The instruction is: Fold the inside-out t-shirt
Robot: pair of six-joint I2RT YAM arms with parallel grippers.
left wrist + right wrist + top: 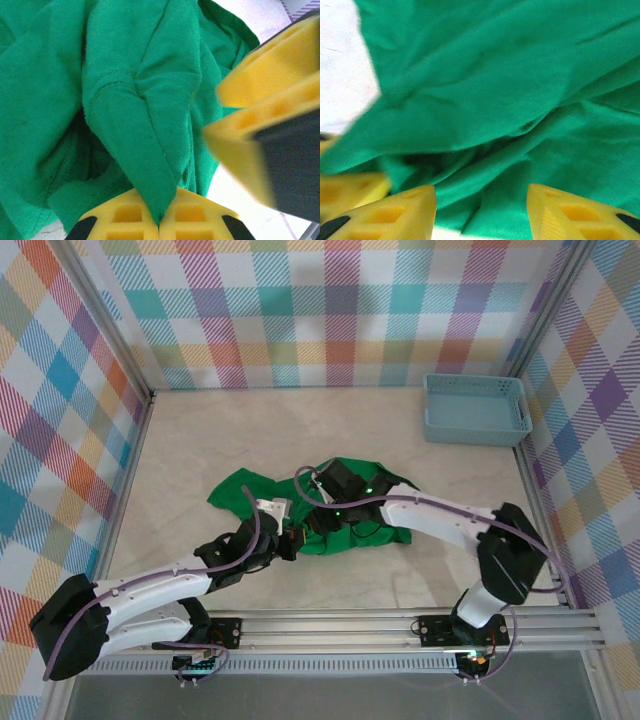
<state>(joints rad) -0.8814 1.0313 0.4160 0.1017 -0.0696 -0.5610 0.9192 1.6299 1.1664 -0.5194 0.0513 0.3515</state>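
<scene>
The inside-out t-shirt [240, 490] is a bright green crumpled heap in the middle of the table. My left gripper [291, 542] sits at the heap's near edge. In the left wrist view the left gripper [160, 226] is shut on a narrow fold of the t-shirt [140, 100] that rises from between its yellow fingers. My right gripper [314, 518] is right beside it over the cloth. In the right wrist view the right gripper [480, 215] is open, its fingers apart just above the t-shirt [510, 90], with nothing pinched. One of its fingers [260, 95] crosses the left wrist view, blurred.
A light blue plastic basket [475, 408] stands at the back right corner. Checked walls close the table [200, 440] on three sides. A metal rail [400, 625] runs along the near edge by the arm bases.
</scene>
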